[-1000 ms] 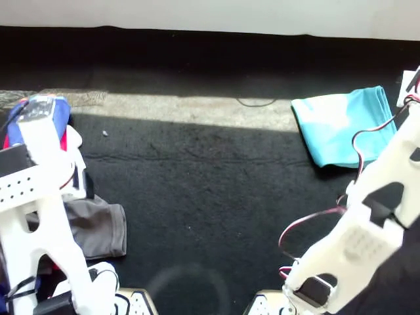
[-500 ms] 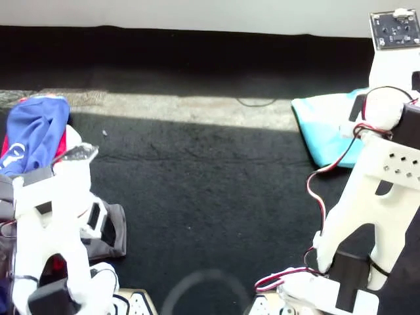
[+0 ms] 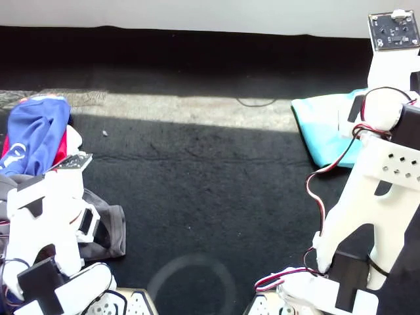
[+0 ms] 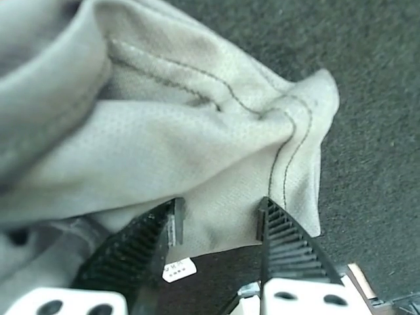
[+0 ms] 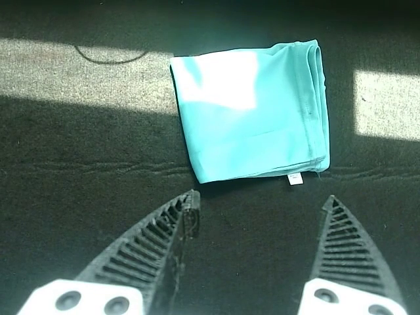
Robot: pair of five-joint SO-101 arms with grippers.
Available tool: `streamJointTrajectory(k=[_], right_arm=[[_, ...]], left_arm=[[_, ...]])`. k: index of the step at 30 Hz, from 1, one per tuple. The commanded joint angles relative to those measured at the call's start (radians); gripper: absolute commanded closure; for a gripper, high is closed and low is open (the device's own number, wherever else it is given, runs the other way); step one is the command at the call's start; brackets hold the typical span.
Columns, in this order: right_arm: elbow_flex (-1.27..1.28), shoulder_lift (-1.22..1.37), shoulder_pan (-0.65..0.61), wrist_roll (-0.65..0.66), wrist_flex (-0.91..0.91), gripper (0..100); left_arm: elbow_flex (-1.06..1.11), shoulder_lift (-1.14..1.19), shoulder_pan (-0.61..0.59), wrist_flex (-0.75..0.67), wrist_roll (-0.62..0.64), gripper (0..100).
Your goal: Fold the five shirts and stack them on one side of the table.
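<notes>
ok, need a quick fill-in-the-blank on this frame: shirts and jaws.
1. The left arm's jaws stand ___ at the edge of the grey shirt.
2. The turquoise shirt beyond the right arm's jaws lies neatly ___.
3. In the high view, the blue shirt lies on top of a ___ one.
4. The right arm's jaws hold ___.
Missing: open, folded, red, nothing.

Mat: you have a dark, felt-like mat [image 3: 210, 197] under everything, with a faint crease [image 3: 197, 159] running sideways across it.
Light: a pale sunlit strip [image 3: 164, 108] lies along its far part.
Cable: a thin dark cable [image 3: 256, 102] loops on that strip.
Speck: you'll find a small pale speck [image 3: 105, 133] just inside the shade, toward the left.
Ring: a faint ring mark [image 3: 193, 285] sits at the near middle.
Wall: a white wall [image 3: 197, 13] runs behind.
</notes>
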Motion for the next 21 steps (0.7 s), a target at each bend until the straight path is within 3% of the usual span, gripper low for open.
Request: streamJointTrajectory(k=[1, 4, 11, 15, 21], right_arm=[[-0.004, -0.038, -0.013, -0.006, 0.007, 71.4], [-0.004, -0.038, -0.013, -0.006, 0.007, 71.4], [0.013, -0.036, -0.013, -0.012, 0.007, 71.4], [0.068, -0.044, -0.012, -0.011, 0.007, 71.4], [0.189, -0.045, -0.007, -0.008, 0.007, 71.5]], left_arm=[[-0.001, 0.024, -0.01, -0.029, -0.014, 82], [-0.004, 0.033, -0.01, -0.038, -0.009, 98], [-0.096, 0.033, 0.053, -0.015, 0.018, 99], [-0.24, 0.031, 0.171, 0.141, 0.132, 99], [-0.627, 0.031, 0.387, 0.436, 0.269, 99]])
